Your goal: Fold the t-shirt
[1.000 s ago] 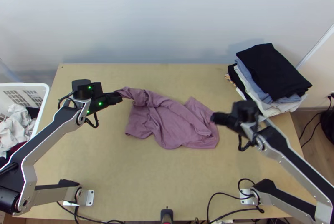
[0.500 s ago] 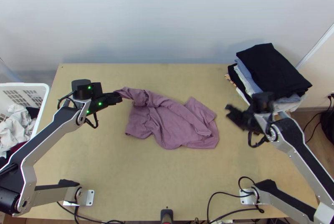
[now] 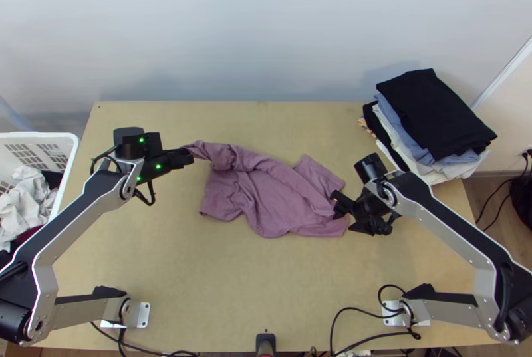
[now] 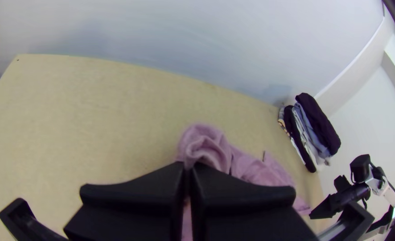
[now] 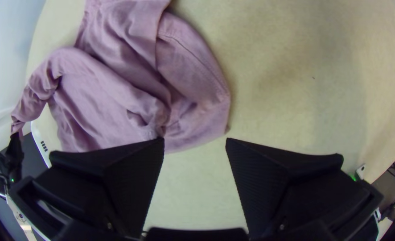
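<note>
Centrally, one shirt (image 3: 266, 201), mauve, is lying on the table (image 3: 166, 270), bunched and wrinkled, partly doubled over itself, its body spreading toward the right arm's side. Left gripper (image 3: 189, 156): jaws are closing on a narrow, gathered end of the shirt, at the left of the top view; the left wrist view is showing the cloth pinched between the two fingers. Right gripper (image 3: 342, 218): jaws are standing wide, with a broad gap between them, beside the shirt's right-hand end; one finger (image 5: 130, 178) is overlapping the cloth's edge in the right wrist view, though whether it is touching, one cannot tell. Pile (image 3: 399, 132), of folded clothes, is sitting at the table's far right corner, a black garment (image 3: 432, 111) topping it, blue and white layers lying beneath. Basket (image 3: 40, 135), white, is standing off the table's left side, holding loose clothes (image 3: 26, 194), white and dark.
</note>
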Motion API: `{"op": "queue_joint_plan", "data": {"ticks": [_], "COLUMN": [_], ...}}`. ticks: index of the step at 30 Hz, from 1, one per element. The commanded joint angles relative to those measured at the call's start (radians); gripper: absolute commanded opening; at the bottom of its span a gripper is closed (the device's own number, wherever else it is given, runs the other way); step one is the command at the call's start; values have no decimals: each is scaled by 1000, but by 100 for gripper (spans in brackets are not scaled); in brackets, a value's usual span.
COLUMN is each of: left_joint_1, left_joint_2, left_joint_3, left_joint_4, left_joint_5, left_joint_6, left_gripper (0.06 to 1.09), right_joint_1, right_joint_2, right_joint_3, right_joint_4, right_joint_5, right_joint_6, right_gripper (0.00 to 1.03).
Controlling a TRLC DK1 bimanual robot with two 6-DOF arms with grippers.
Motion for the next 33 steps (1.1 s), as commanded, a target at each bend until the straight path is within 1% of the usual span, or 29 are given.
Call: {"op": "queue_joint_plan", "data": {"ticks": [1, 8, 14, 16, 26, 33], "left_joint_1": [11, 18, 16, 16, 19, 18], "left_joint_2": [-31, -31, -22, -20, -22, -28], "left_joint_3": [-14, -11, -7, -7, -12, -14], "left_joint_4": [-7, -17, -16, -16, -16, -19], "left_joint_5": [-4, -4, -4, -4, -4, -4], "left_joint_6": [19, 25, 24, 24, 25, 24], "left_gripper": [9, 9, 9, 9, 9, 9], "right_joint_1": [1, 4, 4, 5, 44, 81], "right_joint_2": [18, 1, 41, 44, 13, -19], "right_joint_3": [17, 71, 77, 85, 100, 109], "right_joint_4": [6, 6, 38, 46, 46, 43], "right_joint_5": [-12, -12, -12, -12, -12, 5], "right_joint_6": [6, 25, 34, 39, 71, 95], "right_gripper": [62, 60, 60, 56, 57, 57]}}
